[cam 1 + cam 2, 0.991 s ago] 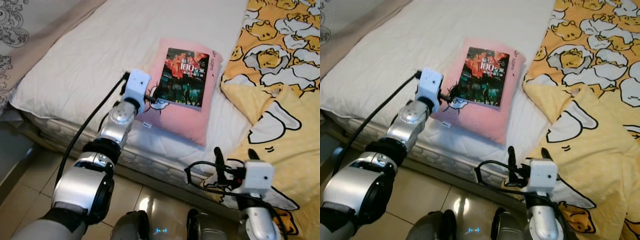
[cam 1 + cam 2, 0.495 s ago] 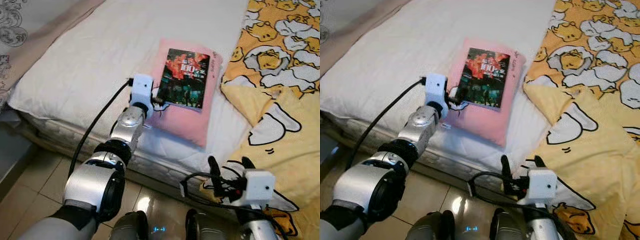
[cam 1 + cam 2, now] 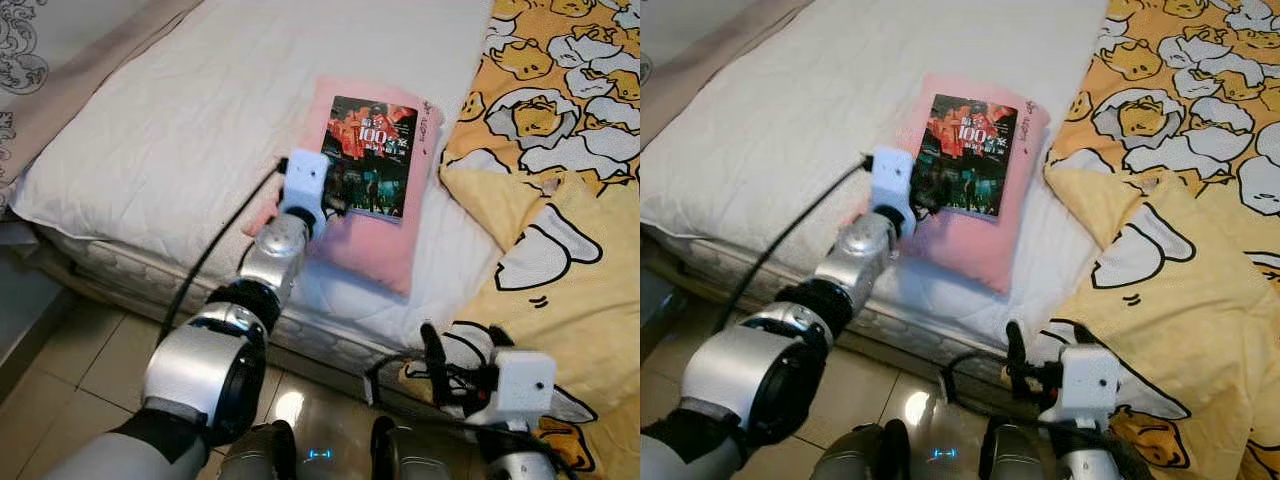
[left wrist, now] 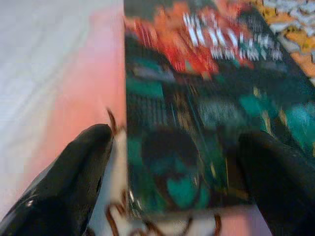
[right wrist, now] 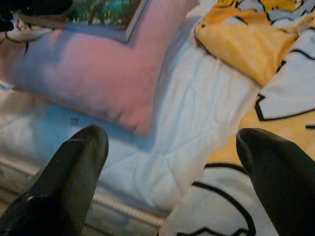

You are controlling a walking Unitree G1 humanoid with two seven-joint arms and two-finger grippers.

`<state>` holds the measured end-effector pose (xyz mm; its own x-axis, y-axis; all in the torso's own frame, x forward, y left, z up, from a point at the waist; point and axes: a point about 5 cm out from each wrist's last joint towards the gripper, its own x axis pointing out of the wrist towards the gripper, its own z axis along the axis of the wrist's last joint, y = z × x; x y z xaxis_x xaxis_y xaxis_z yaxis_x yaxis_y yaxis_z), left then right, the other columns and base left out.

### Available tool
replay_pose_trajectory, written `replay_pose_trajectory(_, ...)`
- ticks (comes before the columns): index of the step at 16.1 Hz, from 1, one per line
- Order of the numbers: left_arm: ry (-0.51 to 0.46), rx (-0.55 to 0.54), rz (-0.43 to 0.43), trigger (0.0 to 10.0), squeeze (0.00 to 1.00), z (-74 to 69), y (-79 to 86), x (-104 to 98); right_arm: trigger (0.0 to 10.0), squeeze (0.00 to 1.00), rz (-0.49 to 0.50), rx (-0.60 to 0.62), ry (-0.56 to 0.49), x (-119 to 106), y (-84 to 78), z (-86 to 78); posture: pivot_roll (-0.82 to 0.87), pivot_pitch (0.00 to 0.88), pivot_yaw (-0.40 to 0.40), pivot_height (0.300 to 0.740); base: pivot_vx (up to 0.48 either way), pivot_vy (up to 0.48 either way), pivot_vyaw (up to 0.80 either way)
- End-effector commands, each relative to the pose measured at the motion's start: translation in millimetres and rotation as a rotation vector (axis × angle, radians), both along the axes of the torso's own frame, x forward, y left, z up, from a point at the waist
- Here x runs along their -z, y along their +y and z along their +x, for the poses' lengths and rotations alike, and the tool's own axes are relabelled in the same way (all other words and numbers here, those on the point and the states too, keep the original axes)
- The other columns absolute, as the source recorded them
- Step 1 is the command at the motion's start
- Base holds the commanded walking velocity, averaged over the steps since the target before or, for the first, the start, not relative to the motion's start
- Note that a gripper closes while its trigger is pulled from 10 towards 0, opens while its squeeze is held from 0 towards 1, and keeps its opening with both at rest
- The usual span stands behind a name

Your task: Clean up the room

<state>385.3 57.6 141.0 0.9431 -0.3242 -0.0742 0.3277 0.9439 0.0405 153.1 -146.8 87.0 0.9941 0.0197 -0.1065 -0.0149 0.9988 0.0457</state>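
Since a second ago our left gripper point(image 4: 172, 162) has pushed forward from the near left corner of the pillow point(image 3: 365, 235) to the near edge of the book point(image 3: 369, 156); our right arm has shifted a little, staying level, at the foot of the bed point(image 3: 180, 130).

The book lies flat on the pink pillow, cover up, dark with red and teal print and white lettering; the pillow rests on the white bed, just beside the yellow blanket point(image 3: 560, 150) with its cartoon egg pattern, which spreads over the right side and hangs toward the floor point(image 3: 60, 380).

In the left wrist view our left gripper is spread wide; one finger point(image 4: 74, 172) sits over the pink pillow at the book's left edge and the other over the cover near its right side, so the near edge of the book lies between them; we cannot tell whether either finger touches it.

Our right gripper point(image 5: 172, 172) hangs low before the mattress edge, its fingers apart and holding nothing; ahead of it we see the pillow's near corner, white sheet and the blanket.
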Motion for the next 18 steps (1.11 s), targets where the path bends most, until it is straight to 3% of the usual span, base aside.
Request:
replay_pose_trajectory(1, 0.065, -0.008, 0.025, 10.0, 0.00, -4.5, 1.7, 14.6, 10.0, 0.00, -0.002, 0.004, 0.014, -0.5, 0.1, -3.0, -0.18, 0.209, 0.058, 0.740, 0.000, 0.000, 0.00)
replay_pose_trajectory(5, 0.092, -0.049, -0.003, 10.0, 0.00, -3.7, 3.9, 15.6, 10.0, 0.00, -0.001, 0.000, 0.029, 1.0, 1.5, -4.6, -0.18, 0.208, 0.060, 0.740, 0.000, 0.000, 0.00)
replay_pose_trajectory(8, 0.075, 0.062, 0.026, 10.0, 0.00, -8.0, -8.9, 16.5, 10.0, 0.00, -0.003, 0.002, 0.042, 3.2, 0.5, -5.8, -0.18, 0.208, 0.060, 0.740, 0.000, 0.000, 0.00)
replay_pose_trajectory(9, 0.101, 0.085, 0.024, 0.0, 0.00, -10.3, -10.6, 21.0, 10.0, 0.00, -0.003, 0.001, 0.044, 3.7, 0.6, -5.6, -0.18, 0.207, 0.059, 0.740, 0.000, 0.000, 0.00)
replay_pose_trajectory(13, 0.217, 0.185, 0.040, 0.0, 0.00, -22.2, -18.9, 41.6, 10.0, 0.00, 0.003, -0.008, 0.058, 6.6, 1.5, -4.3, -0.16, 0.208, 0.055, 0.740, 0.000, 0.000, 0.00)
replay_pose_trajectory(14, 0.292, 0.192, 0.012, 0.0, 0.00, -25.8, -18.8, 49.6, 10.0, 0.00, 0.005, -0.009, 0.062, 7.5, 1.6, -4.1, -0.16, 0.207, 0.053, 0.740, 0.000, 0.000, 0.00)
replay_pose_trajectory(15, 0.313, 0.209, 0.059, 0.0, 0.00, -28.6, -17.0, 55.6, 10.0, 0.00, 0.006, -0.011, 0.066, 8.5, 1.8, -4.3, -0.16, 0.207, 0.054, 0.740, 0.000, 0.000, 0.00)
replay_pose_trajectory(18, 0.333, 0.210, 0.072, 0.0, 0.00, -30.4, -12.0, 60.7, 10.0, 0.00, 0.008, -0.009, 0.074, 10.1, 0.6, -3.9, -0.16, 0.208, 0.054, 0.740, 0.000, 0.000, 0.00)
